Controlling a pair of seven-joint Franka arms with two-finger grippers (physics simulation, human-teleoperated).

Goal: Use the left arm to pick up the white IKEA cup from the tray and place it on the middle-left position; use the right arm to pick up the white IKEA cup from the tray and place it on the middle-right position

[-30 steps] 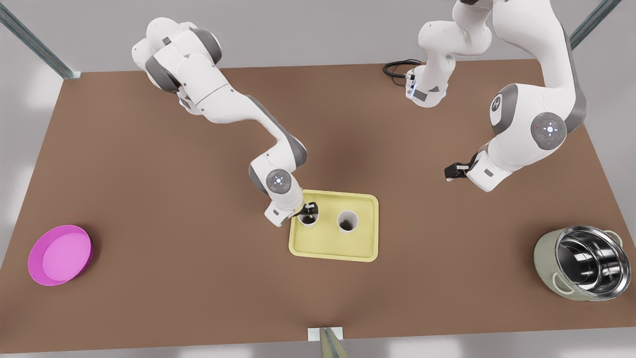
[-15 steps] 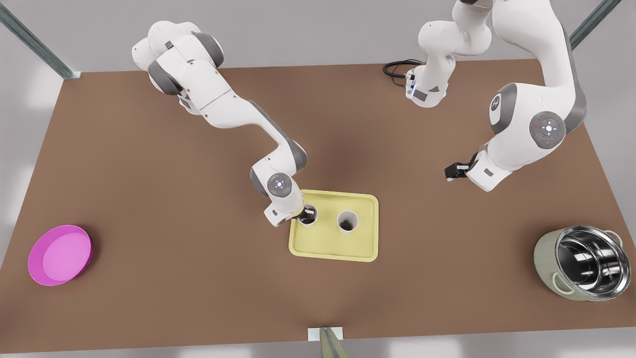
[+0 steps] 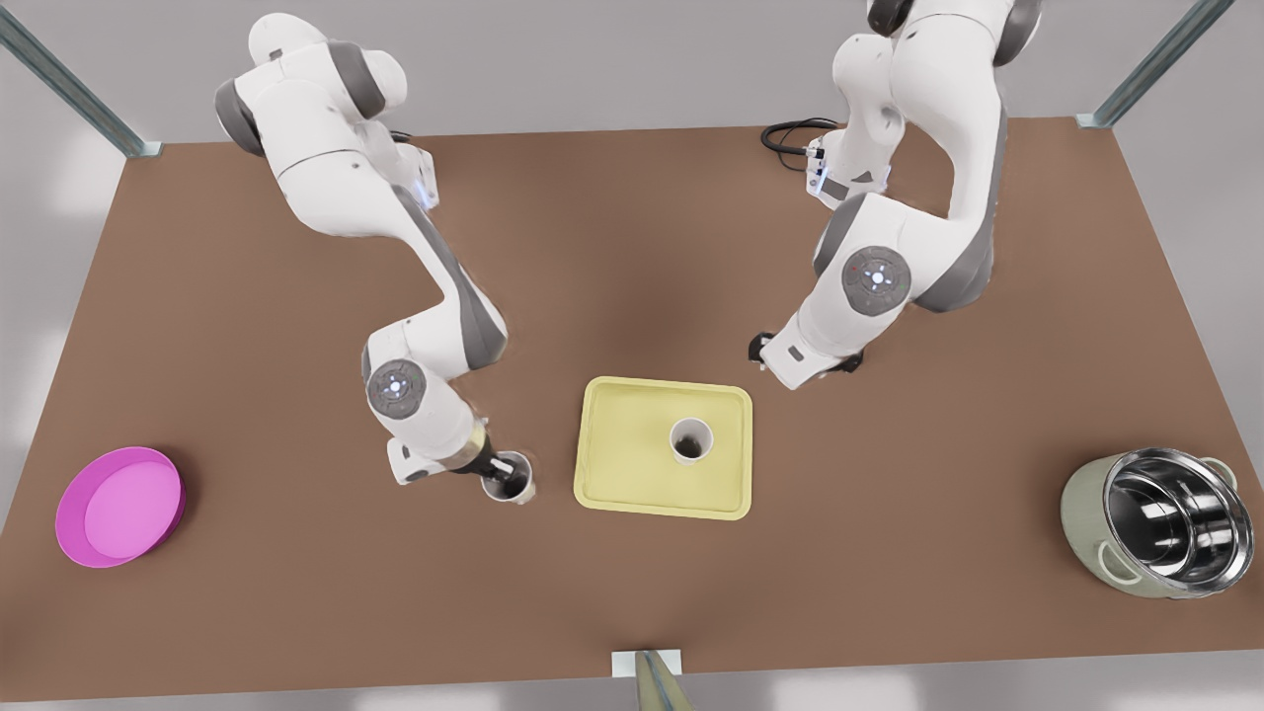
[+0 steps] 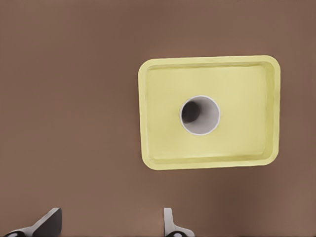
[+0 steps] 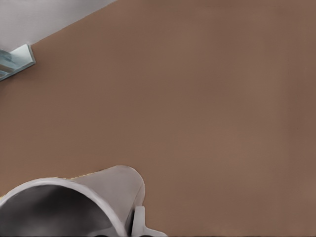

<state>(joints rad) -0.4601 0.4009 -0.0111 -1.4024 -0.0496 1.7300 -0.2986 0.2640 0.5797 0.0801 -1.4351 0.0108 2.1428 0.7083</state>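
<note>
The pale yellow tray (image 3: 617,489) lies mid-table with one white cup (image 3: 691,439) upright in it. A second white cup (image 3: 515,488) is off the tray, just to its left in the front view. My right gripper (image 3: 502,474) is shut on it; the right wrist view shows this cup (image 5: 98,195) close up against a finger (image 5: 140,222). I cannot tell whether it touches the table. My left gripper (image 3: 765,348) hangs open by the tray's far right corner. The left wrist view looks down on the tray (image 4: 158,148) and its cup (image 4: 199,115), ahead of the left gripper (image 4: 109,226).
A round pink plate (image 3: 118,506) sits at the front view's left edge. A steel pot (image 3: 1155,521) stands at the right edge. A black cable (image 3: 790,133) lies at the far side. A metal bracket (image 3: 647,667) marks the near edge.
My right gripper carried one cup off the tray to the table on the front view's left. My left arm swung in from the right to the tray's far right corner.
</note>
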